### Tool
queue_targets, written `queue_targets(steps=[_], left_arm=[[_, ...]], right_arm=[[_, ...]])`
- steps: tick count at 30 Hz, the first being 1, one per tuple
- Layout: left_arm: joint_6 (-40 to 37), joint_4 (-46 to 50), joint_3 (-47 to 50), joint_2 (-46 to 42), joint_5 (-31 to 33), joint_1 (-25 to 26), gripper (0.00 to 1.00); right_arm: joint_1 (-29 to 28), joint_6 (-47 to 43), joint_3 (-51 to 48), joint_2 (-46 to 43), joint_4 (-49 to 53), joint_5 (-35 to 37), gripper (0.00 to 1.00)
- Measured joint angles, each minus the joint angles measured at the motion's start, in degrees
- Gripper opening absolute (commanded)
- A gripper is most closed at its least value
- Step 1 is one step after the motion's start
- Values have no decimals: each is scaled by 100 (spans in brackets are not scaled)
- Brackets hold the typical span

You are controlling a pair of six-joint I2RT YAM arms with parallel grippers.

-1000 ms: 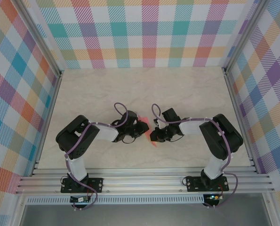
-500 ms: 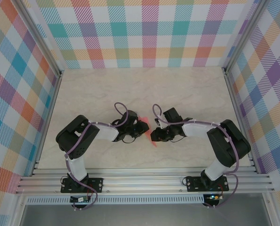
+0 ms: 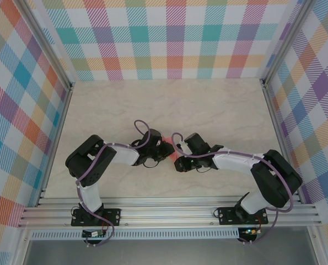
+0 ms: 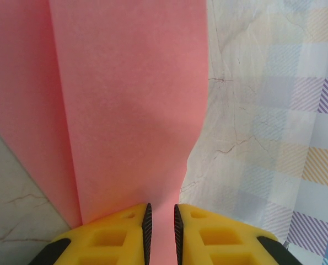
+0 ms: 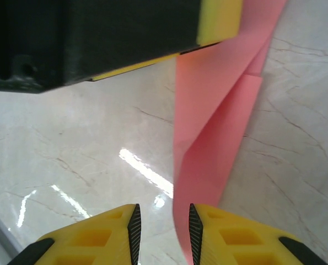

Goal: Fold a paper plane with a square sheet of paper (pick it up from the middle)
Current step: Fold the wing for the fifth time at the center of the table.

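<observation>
Since a second ago the right arm (image 3: 235,161) has swung its elbow out and nearer the front rail, and its wrist has reached further left, so the right gripper (image 5: 162,221) now sits closer to the left one. Its fingers, shut a second ago, have parted. They stand released, with bare table showing in the gap and the lower tip of the pink paper (image 5: 208,138) lying just beside the inner face of one finger, not pinched. The left arm (image 3: 97,160) has not moved.

The left gripper (image 4: 161,221) is partly open at the paper. In its wrist view the sheet runs down between the two yellow fingers, with a long crease running up the left part of the sheet. In the right wrist view one yellow finger (image 5: 219,19) of the left gripper is at the paper's upper end. The paper runs down from there in overlapping folded layers, its lower end at or just above the table.

From above, both grippers meet near the middle of the near half of the marble-look table (image 3: 169,105). They are well apart from the metal rails (image 3: 59,138) at the sides and from the checked back wall (image 3: 175,38), and nearer to the front rail (image 3: 169,205).
</observation>
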State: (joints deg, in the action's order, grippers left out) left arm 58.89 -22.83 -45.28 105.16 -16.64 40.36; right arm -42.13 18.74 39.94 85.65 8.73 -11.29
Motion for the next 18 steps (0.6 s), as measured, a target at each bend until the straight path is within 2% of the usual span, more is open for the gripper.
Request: queue_targets(steps=[18], left_arm=[[0, 28, -22, 0, -2, 0, 21]], right_arm=[[-177, -83, 2, 146, -26, 188, 31]])
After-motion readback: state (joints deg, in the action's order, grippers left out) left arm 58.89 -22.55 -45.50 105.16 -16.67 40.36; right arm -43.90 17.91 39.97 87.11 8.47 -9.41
